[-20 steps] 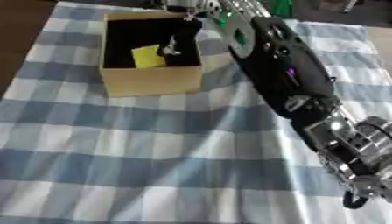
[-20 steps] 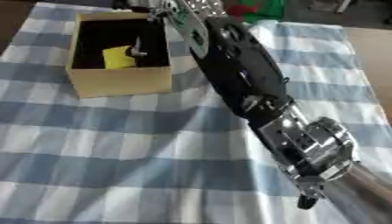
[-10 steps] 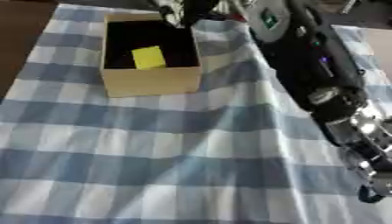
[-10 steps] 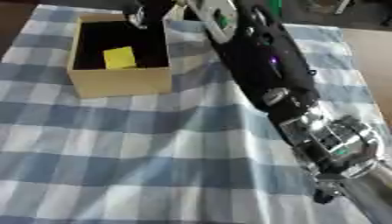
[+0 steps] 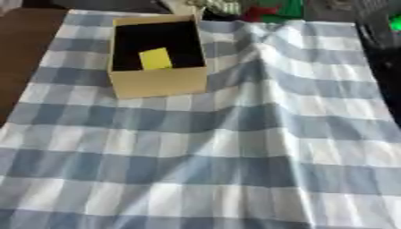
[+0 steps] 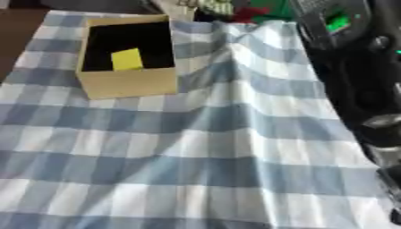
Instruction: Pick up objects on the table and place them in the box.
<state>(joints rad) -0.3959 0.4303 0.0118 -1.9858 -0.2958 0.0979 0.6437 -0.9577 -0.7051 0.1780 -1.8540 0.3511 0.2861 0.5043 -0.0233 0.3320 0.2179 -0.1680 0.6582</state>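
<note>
**Yellow block lies in cardboard box as robot arm stands clear**

A tan cardboard box [image 5: 157,80] with a black interior is seen standing open-topped on a blue-and-white checked tablecloth [image 5: 219,156], toward the far left of the spread. A flat yellow block [image 5: 155,58] is shown lying on the box's dark floor, near the front wall and apart from the side walls. The cloth is rumpled, a raised fold running away from the box's right side toward the far edge.

The robot's right arm [image 6: 356,76] is caught along the right border of the right eye view, well to the right of the box, black with a silver joint lower down. The right hand itself cannot be made out, so how far it is open, or whether anything is held, cannot be told. The left hand is shown in neither view. Red and green shapes [image 5: 274,9] are glimpsed beyond the cloth's far edge, too blurred to be identified.
</note>
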